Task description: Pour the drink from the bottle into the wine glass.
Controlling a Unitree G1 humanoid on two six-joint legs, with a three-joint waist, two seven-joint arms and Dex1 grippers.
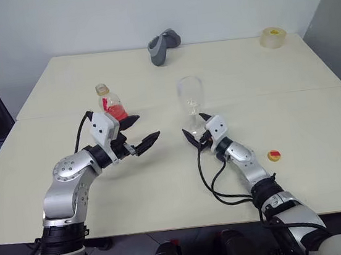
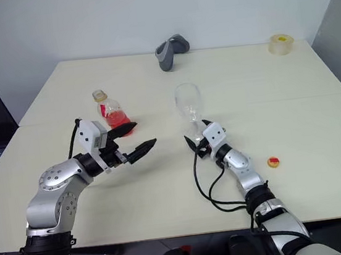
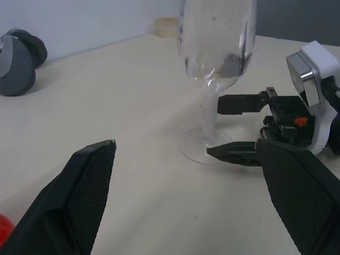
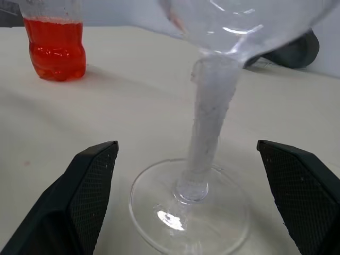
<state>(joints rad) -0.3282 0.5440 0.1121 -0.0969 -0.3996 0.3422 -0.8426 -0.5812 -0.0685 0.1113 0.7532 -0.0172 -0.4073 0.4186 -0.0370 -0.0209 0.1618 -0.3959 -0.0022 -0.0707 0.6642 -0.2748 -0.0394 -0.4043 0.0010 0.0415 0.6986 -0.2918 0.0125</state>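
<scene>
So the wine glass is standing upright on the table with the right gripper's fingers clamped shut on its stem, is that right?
Not quite. The wine glass does stand upright on the table, but the right gripper is not clamped on it. The right wrist view shows its fingers spread wide to either side of the stem, touching nothing.

We found the right gripper (image 1: 196,133) spread wide around the foot of the wine glass (image 1: 190,97), its fingers clear of the stem on both sides. Between that glass and the bottle (image 1: 110,104) lay bare table (image 1: 165,184), partly taken up by the open left gripper (image 1: 138,131) just in front of the bottle. A small cap (image 1: 274,155) sat apart to the right; a grey object (image 1: 163,45) and a tape roll (image 1: 273,36) stood far back.
</scene>
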